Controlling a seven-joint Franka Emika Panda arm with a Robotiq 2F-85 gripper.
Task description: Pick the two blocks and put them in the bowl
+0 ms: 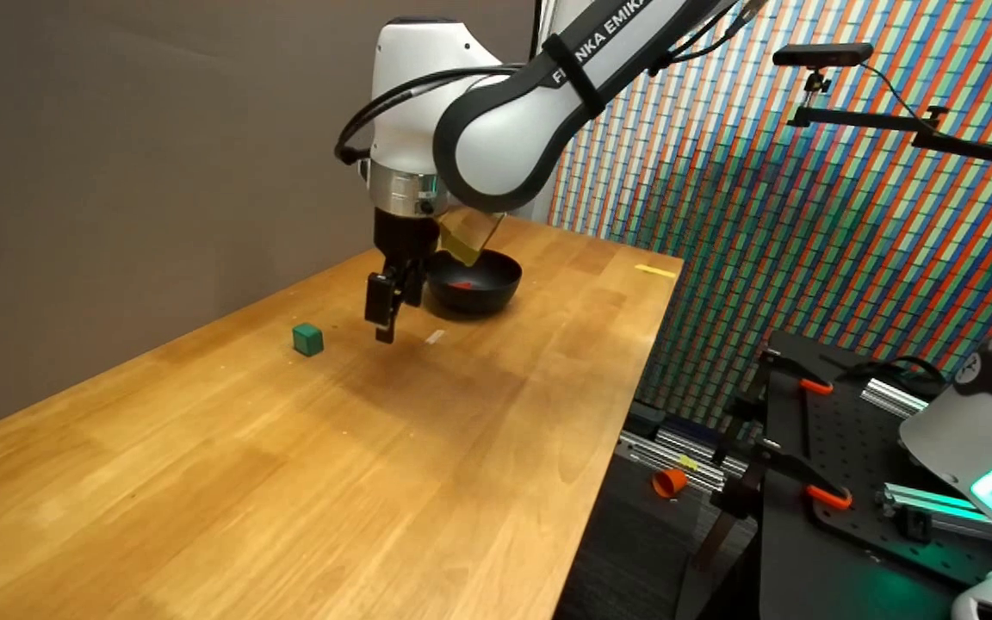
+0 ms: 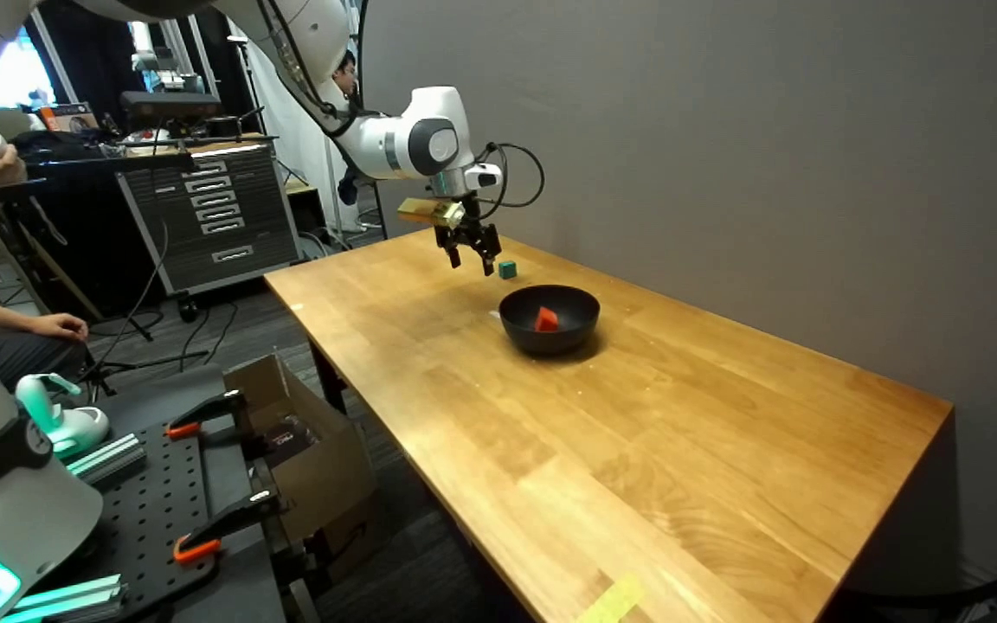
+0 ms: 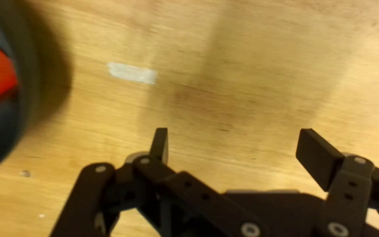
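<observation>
Wooden bench (image 1: 289, 482), one long edge along the grey wall (image 2: 723, 190); yellow tape (image 1: 655, 269) near the corner where a short edge meets the opposite long edge, handy as a bearing; single arm (image 1: 500, 151) extends over that opposite edge, so no question of which arm is nearer; black bowl (image 2: 550, 344) upright on the bench; claw (image 3: 234, 141) hangs clear above the bench, jaws spread wide, with nothing held between them in the wrist view; orange-red block (image 2: 546, 320) inside the bowl, apparently tilted, so half the task looks done; green block (image 1: 307, 339) on the bench near the wall-side edge, apart from bowl and claw, outside the wrist view; the move turns on this: from the claw, the green block lies toward the wall-side edge, while the bowl lies toward the taped short edge; block looks equal-sided, no long axis to favour, only faces to square up to; jaws seem to part roughly along the long edges; likely next, a shift wallward, then down over the block; my worry, one jaw knocking so small a block if the descent is off-centre.
</observation>
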